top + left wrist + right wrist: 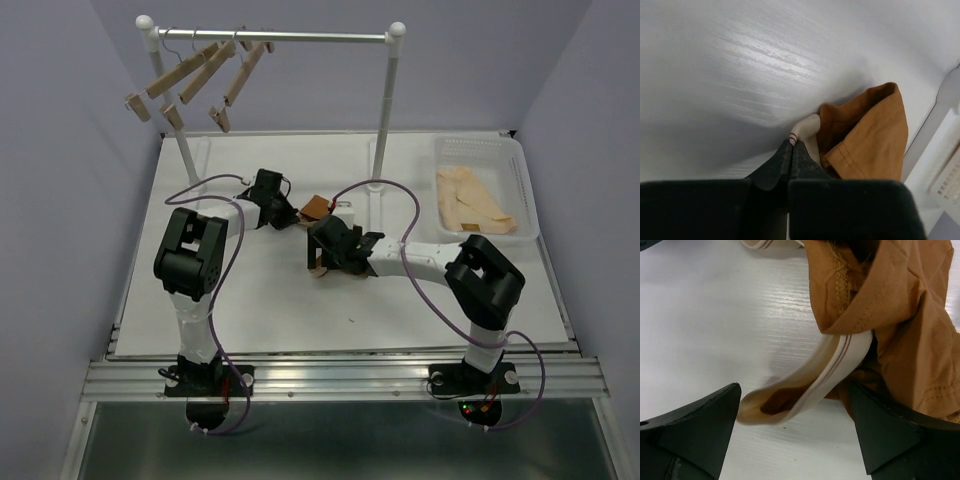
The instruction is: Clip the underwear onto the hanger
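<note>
Top external: high at near side, looking down over whole white flat table (260,300). Left, right wrist: close, low; both share rust-orange fabric underwear with beige waistband (865,135), seemingly from opposite sides.

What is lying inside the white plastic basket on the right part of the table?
A pale cream garment lies in the basket, toward its near end. Anything beneath the garment is covered and cannot be seen.

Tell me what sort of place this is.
Probably a robotics lab's test booth for laundry tasks: plain walls enclose a white table, a garment rail carries wooden clip hangers, and two robot arms are bolted at its near edge.
</note>
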Tool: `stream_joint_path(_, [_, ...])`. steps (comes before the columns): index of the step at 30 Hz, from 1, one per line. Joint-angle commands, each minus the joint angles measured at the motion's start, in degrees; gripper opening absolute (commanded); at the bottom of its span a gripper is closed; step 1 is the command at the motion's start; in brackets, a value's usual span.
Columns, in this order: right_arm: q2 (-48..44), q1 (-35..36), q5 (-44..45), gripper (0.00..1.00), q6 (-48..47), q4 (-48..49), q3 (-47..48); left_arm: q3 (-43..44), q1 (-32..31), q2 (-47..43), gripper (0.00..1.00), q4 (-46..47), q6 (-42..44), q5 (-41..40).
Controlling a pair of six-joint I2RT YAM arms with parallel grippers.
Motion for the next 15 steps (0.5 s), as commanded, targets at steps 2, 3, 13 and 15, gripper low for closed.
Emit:
stream_joint_path(2, [0.85,0.40,1.91,0.78,0.84,2.44,0.05,0.96,-0.53,0.03,0.00,-0.07,-1.24,-0.20])
stream_joint_path(3, [0.85,0.40,1.91,0.70,0.84,2.44,-0.22,0.79,-0.53,-1.02,0.00,-0.07,-1.24,-0.64])
stream_joint_path(13, [-9.68,0.40,1.22,0.06,-12.14,-3.88,-2.24,-3.52,-0.53,-14.99,0.00,-0.60,0.16,-8.90])
stream_joint_path(15, [-14.34,0.40,-1.60,0.04,-18.13,-8.35,-2.51,-4.22,-0.53,-17.54,0.00,-0.69,0.95,-10.30])
